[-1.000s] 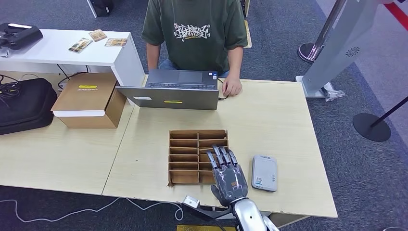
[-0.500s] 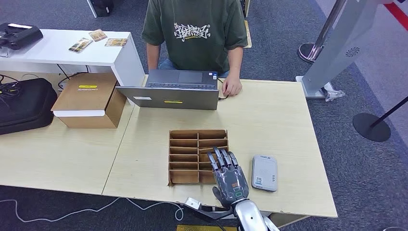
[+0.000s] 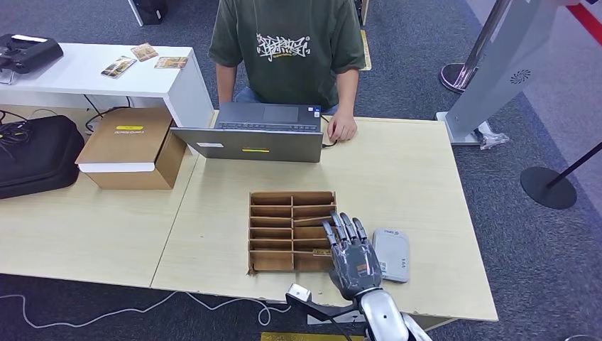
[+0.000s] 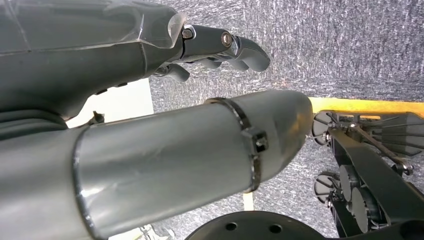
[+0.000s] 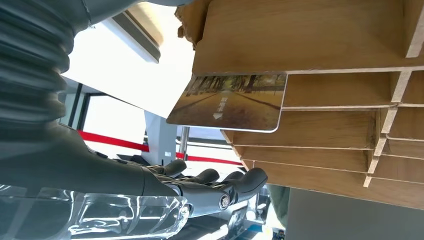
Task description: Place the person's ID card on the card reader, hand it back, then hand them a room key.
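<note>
Table (image 3: 426,185): pale wood. The rack and reader sit near its front edge, and the person (image 3: 287,50) sits at the far edge.
Rack (image 3: 284,213): slotted wooden tray at the middle of the front edge, with the reader just beside its right side.
Right hand (image 3: 353,259): over the front edge, above the gap between rack and reader. Its fingers are stretched out and apart, and it holds nothing.
Reader (image 3: 394,252): small grey box, partly under the hand's right side. I can't see an ID card on it.
Key card (image 5: 230,102): a printed card poking out of a rack slot on the hand's side, free of the fingers.
Left hand (image 4: 220,45): hangs low over the carpet with fingers curved. I can't tell whether it is closed.
Step, as I read it: fetching the room key from the rack.
Doing it well: come at the card's exposed end, pinch it flat between thumb and finger, and draw it straight along the slot. A twist would jam it against the thin dividers or drag the light rack.
</note>
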